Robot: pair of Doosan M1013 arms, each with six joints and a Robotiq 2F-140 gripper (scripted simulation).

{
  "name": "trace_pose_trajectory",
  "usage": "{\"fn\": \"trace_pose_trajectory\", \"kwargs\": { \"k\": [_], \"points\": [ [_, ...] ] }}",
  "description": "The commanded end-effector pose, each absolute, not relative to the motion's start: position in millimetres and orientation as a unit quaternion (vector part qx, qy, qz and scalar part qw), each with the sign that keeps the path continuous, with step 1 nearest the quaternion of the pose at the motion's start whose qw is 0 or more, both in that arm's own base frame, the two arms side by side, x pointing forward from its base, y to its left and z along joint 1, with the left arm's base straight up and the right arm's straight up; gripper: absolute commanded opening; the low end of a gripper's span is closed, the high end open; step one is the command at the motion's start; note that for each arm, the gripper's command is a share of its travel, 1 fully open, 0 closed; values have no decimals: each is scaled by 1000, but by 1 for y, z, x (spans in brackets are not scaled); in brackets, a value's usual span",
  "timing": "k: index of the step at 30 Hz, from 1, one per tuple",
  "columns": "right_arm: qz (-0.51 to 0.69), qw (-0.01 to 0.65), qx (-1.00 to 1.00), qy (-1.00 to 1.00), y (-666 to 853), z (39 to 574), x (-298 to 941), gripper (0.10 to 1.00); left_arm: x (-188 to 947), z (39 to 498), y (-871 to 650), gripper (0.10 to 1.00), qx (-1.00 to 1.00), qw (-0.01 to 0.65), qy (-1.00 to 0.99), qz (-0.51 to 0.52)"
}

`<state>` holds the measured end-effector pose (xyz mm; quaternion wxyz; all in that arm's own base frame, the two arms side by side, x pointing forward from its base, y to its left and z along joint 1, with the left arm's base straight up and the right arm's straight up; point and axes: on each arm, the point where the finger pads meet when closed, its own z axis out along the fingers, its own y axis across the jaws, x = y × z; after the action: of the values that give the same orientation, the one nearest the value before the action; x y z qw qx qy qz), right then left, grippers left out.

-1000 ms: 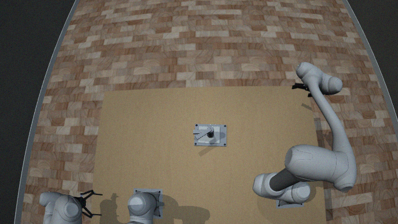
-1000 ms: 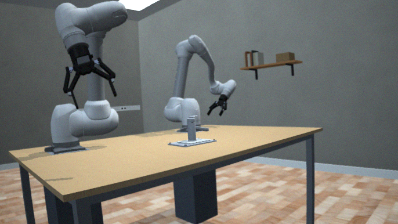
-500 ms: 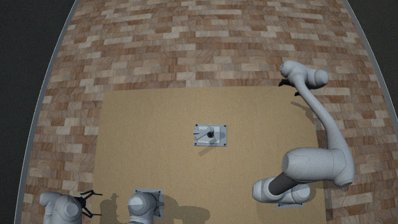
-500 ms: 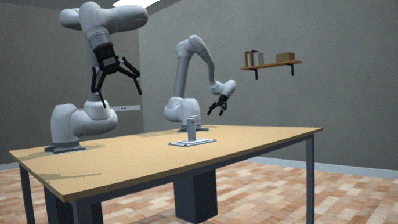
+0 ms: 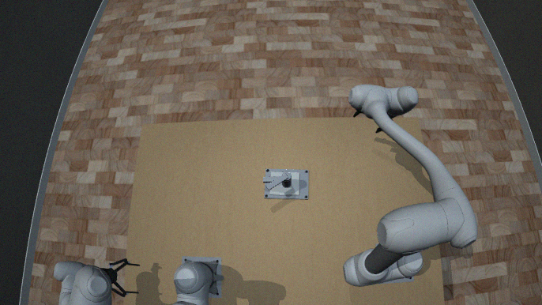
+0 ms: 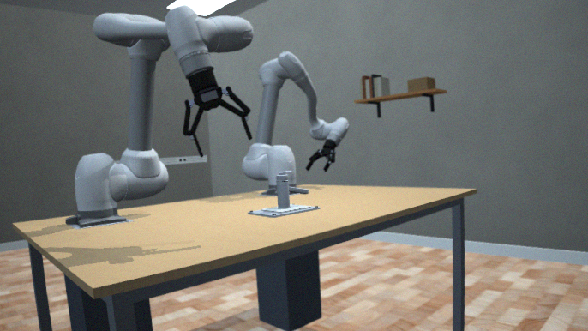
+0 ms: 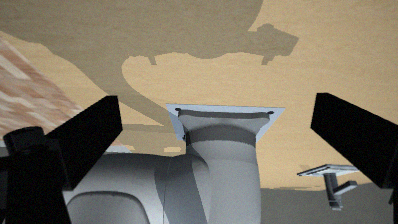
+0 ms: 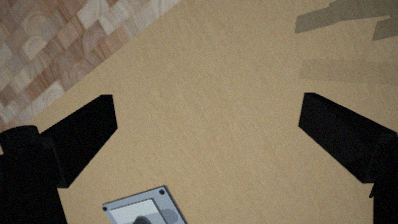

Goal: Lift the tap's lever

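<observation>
Tabletop (image 5: 205,158) (image 6: 214,227) (image 7: 325,65) (image 8: 210,140) bears the tap (image 5: 287,182) (image 6: 283,193) (image 7: 331,187) (image 8: 142,220); right gripper (image 5: 367,122) (image 6: 225,147) (image 8: 208,111) spread wide

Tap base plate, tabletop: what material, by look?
Base plate: probably satin metal, or painted; grey, dull sheen, dark fasteners at the corners.
Tabletop: likely wood or laminate; matt tan, faintly grained.

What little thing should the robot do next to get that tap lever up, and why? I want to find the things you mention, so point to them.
I'd probably swing the right gripper (image 5: 368,122) (image 6: 225,147) (image 8: 208,110) toward the tap (image 5: 287,182) (image 6: 283,193) (image 7: 331,187) (image 8: 142,220), fingers open: it looks nearer than the left gripper (image 5: 132,278) (image 6: 317,168) (image 7: 216,112), yet the tap sits off-centre, at the bottom edge of its wrist view.
</observation>
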<state>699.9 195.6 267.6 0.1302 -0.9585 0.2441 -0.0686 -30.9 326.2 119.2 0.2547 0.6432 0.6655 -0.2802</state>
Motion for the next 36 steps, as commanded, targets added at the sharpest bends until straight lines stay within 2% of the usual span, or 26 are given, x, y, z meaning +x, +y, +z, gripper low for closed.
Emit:
{"fn": "trace_pose_trajectory", "kwargs": {
  "k": [1, 36],
  "points": [
    [-53, 121, -957, 260, 237, 267, 694, 1000, -29, 121, 321, 1000, 641, 261, 665, -280],
    [12, 51, -923, 380, 530, 259, 553, 1000, -29, 121, 321, 1000, 641, 261, 665, -280]
  ]
}}
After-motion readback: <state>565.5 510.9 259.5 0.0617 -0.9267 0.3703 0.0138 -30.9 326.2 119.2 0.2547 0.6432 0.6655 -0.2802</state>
